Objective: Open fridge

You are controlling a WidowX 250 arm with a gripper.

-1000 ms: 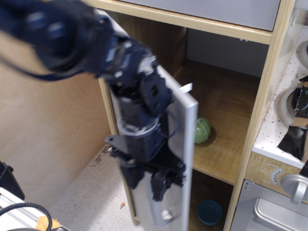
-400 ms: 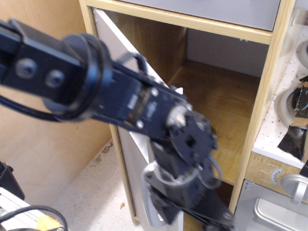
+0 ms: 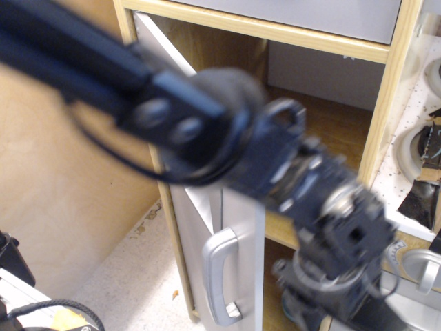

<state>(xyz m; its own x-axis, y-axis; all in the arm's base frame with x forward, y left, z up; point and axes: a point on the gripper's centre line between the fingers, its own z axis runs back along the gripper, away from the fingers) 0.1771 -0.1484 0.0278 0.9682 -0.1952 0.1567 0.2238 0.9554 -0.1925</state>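
Already the fridge (image 3: 238, 227) door stands swung wide, shelves exposed; task looks essentially done. Blurred gripper's (image 3: 331, 303) claw state: cannot tell.

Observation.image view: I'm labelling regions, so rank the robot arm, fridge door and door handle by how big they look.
1. Robot arm, largest, though blurred and close to the camera, which inflates it.
2. Fridge door, swung open.
3. Door handle, smallest.

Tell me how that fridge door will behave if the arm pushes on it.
The fridge door looks like a thin rigid panel, so it would probably swing rather than flex. It stands wide open, so a light push likely moves it. Its curved handle looks smooth, possibly slippery.
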